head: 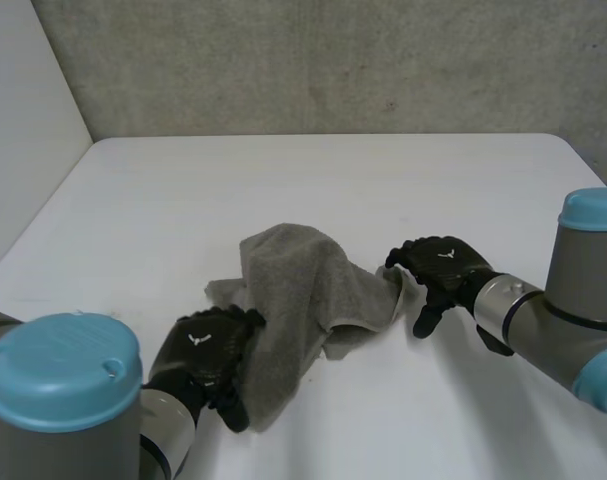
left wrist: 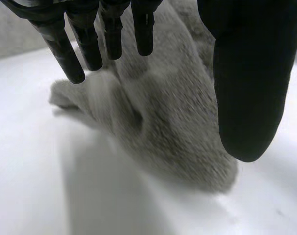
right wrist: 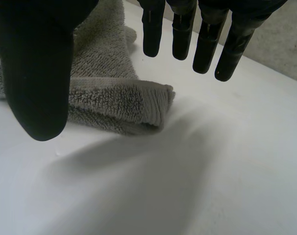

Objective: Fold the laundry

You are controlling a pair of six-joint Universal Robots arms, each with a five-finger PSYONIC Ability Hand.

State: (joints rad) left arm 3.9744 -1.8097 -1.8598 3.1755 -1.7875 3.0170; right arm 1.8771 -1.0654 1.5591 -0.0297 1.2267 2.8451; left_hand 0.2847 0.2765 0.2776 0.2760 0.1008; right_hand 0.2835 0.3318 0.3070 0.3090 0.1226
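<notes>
Left hand (head: 208, 352), nearest: fingers slack, spread over the near-left edge of the crumpled grey terry towel (head: 293, 300). Right hand (head: 443, 268) is likewise unclenched at the towel's right corner. Towel lies heaped mid white table (head: 333, 180). Judged step: spreading. Next: pinch corners, pull flat.

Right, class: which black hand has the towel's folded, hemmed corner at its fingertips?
The right hand, open, at the doubled corner of the grey towel; the left hand sits against its crumpled side.
</notes>
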